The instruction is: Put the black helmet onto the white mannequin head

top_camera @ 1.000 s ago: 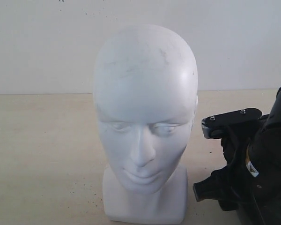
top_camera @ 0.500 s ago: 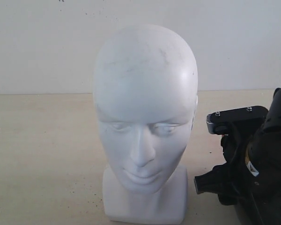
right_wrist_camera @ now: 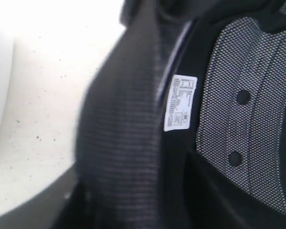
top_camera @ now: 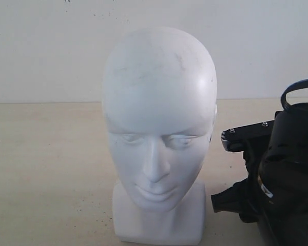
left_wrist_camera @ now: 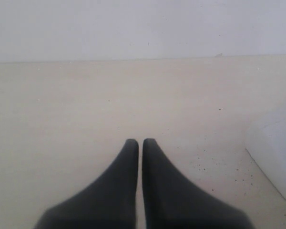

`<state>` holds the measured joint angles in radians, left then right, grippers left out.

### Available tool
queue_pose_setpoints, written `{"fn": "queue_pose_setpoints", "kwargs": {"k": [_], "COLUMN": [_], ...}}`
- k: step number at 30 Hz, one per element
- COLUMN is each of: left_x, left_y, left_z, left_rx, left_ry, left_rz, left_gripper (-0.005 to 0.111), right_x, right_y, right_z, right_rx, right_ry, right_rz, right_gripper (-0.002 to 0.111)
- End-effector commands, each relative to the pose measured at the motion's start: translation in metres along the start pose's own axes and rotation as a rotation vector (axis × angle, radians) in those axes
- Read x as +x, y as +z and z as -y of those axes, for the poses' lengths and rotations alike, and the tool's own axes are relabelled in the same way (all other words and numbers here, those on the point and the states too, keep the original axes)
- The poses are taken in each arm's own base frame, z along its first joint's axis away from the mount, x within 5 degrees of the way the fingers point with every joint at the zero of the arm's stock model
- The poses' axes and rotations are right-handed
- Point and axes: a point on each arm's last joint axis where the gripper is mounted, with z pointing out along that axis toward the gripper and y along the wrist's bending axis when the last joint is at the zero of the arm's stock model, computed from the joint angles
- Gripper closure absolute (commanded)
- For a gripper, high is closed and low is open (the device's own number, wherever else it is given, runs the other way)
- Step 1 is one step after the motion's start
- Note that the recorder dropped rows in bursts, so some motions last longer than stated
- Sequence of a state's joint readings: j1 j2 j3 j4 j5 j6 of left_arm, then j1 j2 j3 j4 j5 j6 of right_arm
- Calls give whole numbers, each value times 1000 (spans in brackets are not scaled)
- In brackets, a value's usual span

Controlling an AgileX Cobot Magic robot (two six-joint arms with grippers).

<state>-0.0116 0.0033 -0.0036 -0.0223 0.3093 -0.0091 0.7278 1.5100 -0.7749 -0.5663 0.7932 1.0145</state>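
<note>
Left jaws pressed together, low over table (left_wrist_camera: 86, 105) | right jaws closed on black helmet (right_wrist_camera: 243, 67), beside white mannequin head (top_camera: 159, 113)

Bright, flat light; the close-up cameras run soft.
The mannequin head (top_camera: 159, 133) is evenly lit, with a small glossy highlight on the temple nearest the helmet (top_camera: 292, 179), soft shade under its brow, nose and chin, and a faint shadow on the counter (top_camera: 46, 169) at its base. The helmet reads as a dark mass with almost no detail. The left claw (left_wrist_camera: 140, 141) is soft-edged. In the right wrist view the counter is blown out white and a dark ribbed band (right_wrist_camera: 124, 143) is smeared, while the mesh lining (right_wrist_camera: 248, 95) stays fairly sharp.
</note>
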Motion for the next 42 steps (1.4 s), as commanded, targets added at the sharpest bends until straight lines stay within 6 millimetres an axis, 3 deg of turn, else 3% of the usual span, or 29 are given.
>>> {"fn": "queue_pose_setpoints", "kwargs": {"k": [1,4,20,30,42], "left_x": [1,1,1,1,1], "left_y": [0,0,0,0,0], "left_z": [0,0,0,0,0], "left_rx": [1,1,1,1,1], "left_ry": [-6,-6,-6,-6,-6], "left_rz": [2,2,2,2,2], "left_gripper": [102,102,102,102,102], "right_x": [-2,-2,-2,-7,-7], "right_y": [-1,-1,-6,-58,-104], "right_z": [2,2,7,32,55], "right_rx": [17,20,42,-44,-120], "right_ry": [-2,-28,-76,-33,-23], "right_rz": [11,12,16,210,370], "right_gripper": [81,109,108,108,108]}}
